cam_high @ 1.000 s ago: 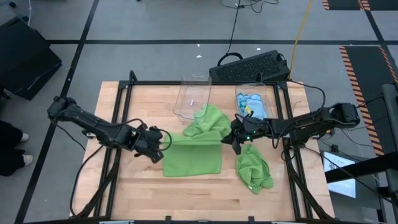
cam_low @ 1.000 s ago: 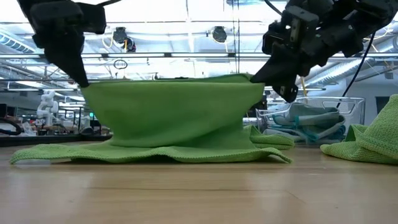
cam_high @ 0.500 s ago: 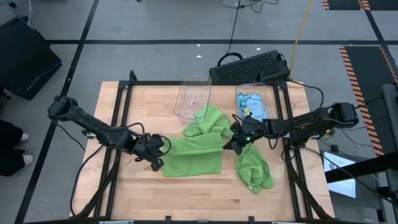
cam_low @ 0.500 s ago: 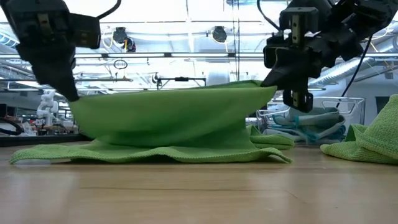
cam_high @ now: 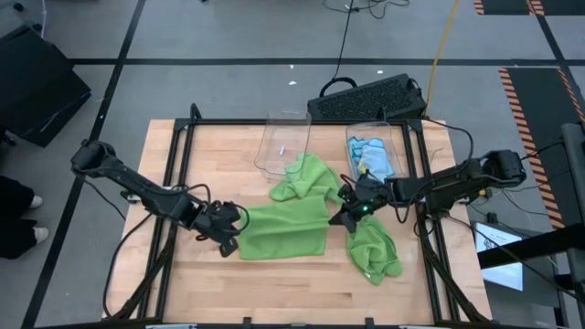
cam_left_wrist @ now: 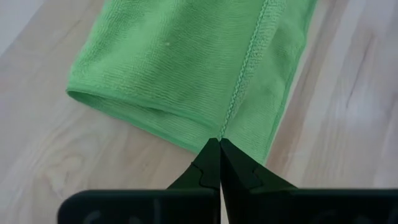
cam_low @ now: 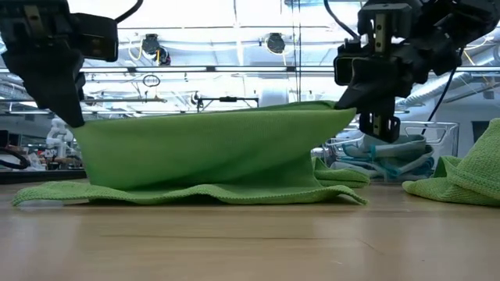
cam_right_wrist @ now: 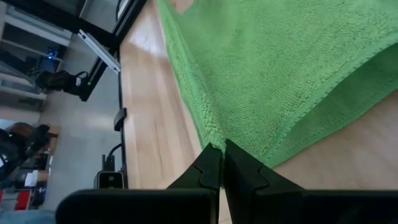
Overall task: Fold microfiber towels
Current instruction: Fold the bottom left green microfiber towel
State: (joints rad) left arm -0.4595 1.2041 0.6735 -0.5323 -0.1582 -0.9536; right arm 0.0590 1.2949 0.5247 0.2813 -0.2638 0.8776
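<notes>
A lime green microfiber towel (cam_high: 285, 230) (cam_low: 203, 148) is strung between my two grippers at the table's middle. Its upper edge is raised and its lower part (cam_low: 187, 193) lies on the wood. My left gripper (cam_high: 236, 239) (cam_low: 78, 123) is shut on its left upper corner. My right gripper (cam_high: 336, 217) (cam_low: 345, 109) is shut on its right upper corner. A second green towel (cam_high: 306, 178) lies crumpled behind it. A third green towel (cam_high: 375, 249) lies bunched to the right. Light blue towels (cam_high: 370, 153) lie in a clear bin. My left gripper pinches the towel's left upper corner at the stitched hem (cam_left_wrist: 221, 132) between its two fingers, slanting down from the table's left. The towel hangs below, its lower part on the table. My right gripper pinches the towel's right upper corner at its edge (cam_right_wrist: 214, 142) between its two fingers, coming from the table's right and slanting slightly down. The upper edge runs nearly straight to the other gripper, slightly higher at this end.
Two clear plastic bins (cam_high: 285, 142) (cam_high: 373, 137) stand at the table's far middle. A black box with a handle lies on the floor beyond the far edge. Bare wood (cam_high: 292, 283) stretches along the near edge.
My left gripper has gone down and toward the table's left edge, tipping further downward, still shut on its corner. My right gripper has rolled about its own axis while holding. The towel's upper edge has been drawn out wider and now slopes down to the left.
</notes>
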